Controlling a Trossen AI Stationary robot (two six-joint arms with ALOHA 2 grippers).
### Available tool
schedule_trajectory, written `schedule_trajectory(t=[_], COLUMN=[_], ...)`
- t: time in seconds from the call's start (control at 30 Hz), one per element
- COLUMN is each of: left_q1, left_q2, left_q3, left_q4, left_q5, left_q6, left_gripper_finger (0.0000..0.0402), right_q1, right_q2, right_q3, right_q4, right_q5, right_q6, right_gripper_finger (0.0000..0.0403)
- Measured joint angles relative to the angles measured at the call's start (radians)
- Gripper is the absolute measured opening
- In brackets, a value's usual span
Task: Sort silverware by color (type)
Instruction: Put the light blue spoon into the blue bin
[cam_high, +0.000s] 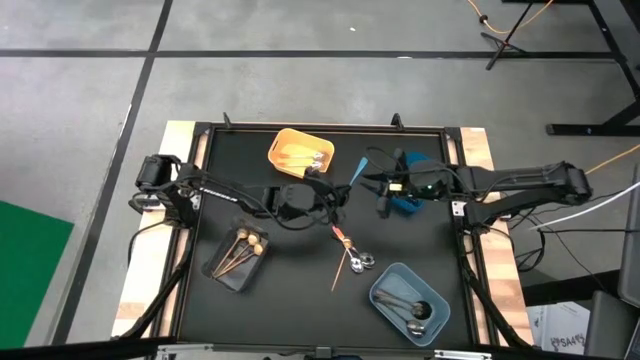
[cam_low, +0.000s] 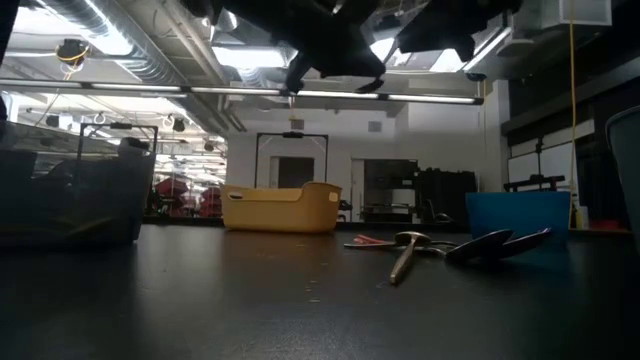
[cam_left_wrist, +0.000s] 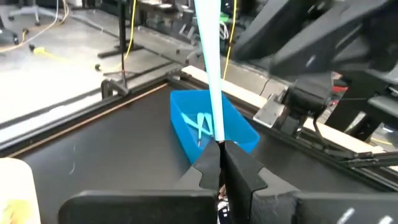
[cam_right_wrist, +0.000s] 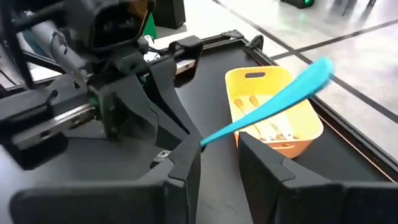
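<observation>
My left gripper (cam_high: 338, 193) (cam_left_wrist: 221, 149) hovers over the table's middle, shut on a light-blue utensil (cam_high: 358, 170) (cam_left_wrist: 210, 68). My right gripper (cam_high: 384, 186) (cam_right_wrist: 217, 146) faces it from the right, open. Its fingers stand on either side of the utensil's (cam_right_wrist: 273, 102) held end and I see no touch. The blue bin (cam_high: 408, 203) (cam_left_wrist: 186, 134) below the right arm holds more light-blue utensils (cam_left_wrist: 202, 124). An orange-handled utensil (cam_high: 345, 240), two silver spoons (cam_high: 368, 263) and a gold spoon lie piled together on the mat. My left gripper pinches one end of the light-blue utensil (cam_left_wrist: 217, 138) between its two fingers. The utensil is lifted clear of the table. It juts out beyond the fingertips, slanting toward the table's far right, with its broad free end (cam_right_wrist: 318, 70) in the air.
A yellow bin (cam_high: 300, 152) (cam_right_wrist: 273, 124) with utensils sits at the far middle. A clear bin (cam_high: 240, 256) of gold utensils is at the near left, and a grey-blue bin (cam_high: 408, 300) of silver spoons at the near right. Raised rails (cam_high: 200, 200) frame the black mat.
</observation>
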Motion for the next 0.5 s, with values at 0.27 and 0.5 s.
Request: schedule_trajectory(t=[0.27,0.5], left_q1=[0.0,-0.001], left_q2=[0.0,0.0], left_q3=[0.0,0.0], left_q4=[0.028,0.025], left_q5=[-0.003,-0.006], left_q6=[0.013,0.013], left_gripper_finger=[0.0001,0.0001], right_q1=[0.0,0.0], right_q2=[0.071,0.102], right_q3=[0.0,0.0], right_q4=[0.067,0.071], right_q5=[0.0,0.0], right_q6=[0.0,0.0], right_gripper_finger=[0.0098,0.0098])
